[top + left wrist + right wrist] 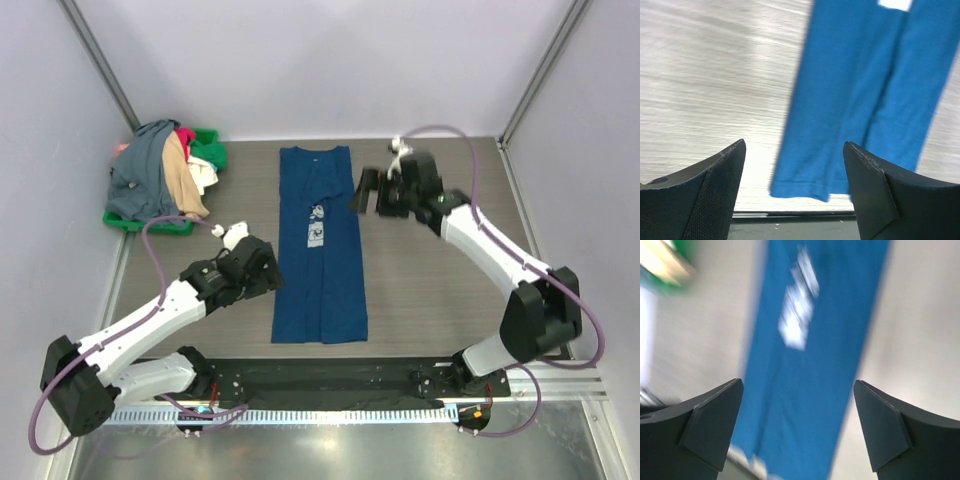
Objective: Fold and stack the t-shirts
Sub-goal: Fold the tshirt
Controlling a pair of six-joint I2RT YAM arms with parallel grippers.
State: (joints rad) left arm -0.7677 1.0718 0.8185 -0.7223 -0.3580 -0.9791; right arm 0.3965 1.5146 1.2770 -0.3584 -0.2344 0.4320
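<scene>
Left gripper (262, 270) sits beside the left edge of the navy t-shirt (320, 250), jaws wide apart and holding nothing. Right gripper (366, 190) hovers just off the shirt's right edge, nearer the collar, also wide apart and empty. The shirt lies flat mid-table (430, 290), its sides folded in to a narrow strip, collar toward the far edge and hem toward the near edge. Remaining t-shirts (160, 170) are heaped on the green tray (125, 222) at the far left corner. Judgement: lengthwise fold done, crosswise fold outstanding. The next move calls for both grippers to pinch the corners of one end and carry it evenly over the other.
</scene>
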